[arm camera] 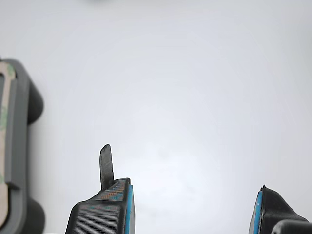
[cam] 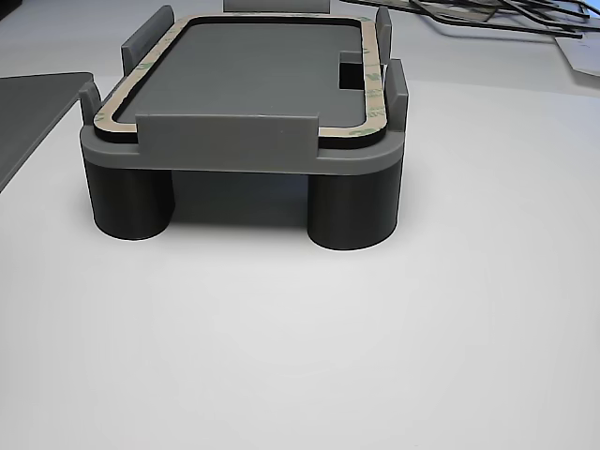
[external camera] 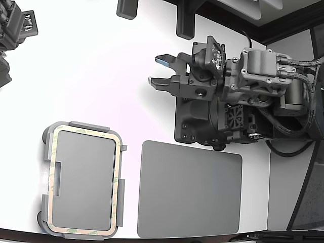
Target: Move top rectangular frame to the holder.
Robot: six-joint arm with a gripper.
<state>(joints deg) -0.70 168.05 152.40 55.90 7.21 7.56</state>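
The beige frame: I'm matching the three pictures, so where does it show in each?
Exterior view: the beige frame lies in the grey holder, lower left, left of the dark mat.
Wrist view: a sliver of the frame at the edge.
Other view: upper centre, atop the holder.
Shared landmark: the holder.

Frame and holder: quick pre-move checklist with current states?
1. Frame seated in the holder, inside its tabs: ok in the exterior and other views.
2. Gripper open and empty: ok.
3. Gripper apart from holder: ok, bare table lies between them.
4. Dark mat bare, no frame on it: ok.
5. Frame flat all round: ok, far edge is visible inside the tabs.
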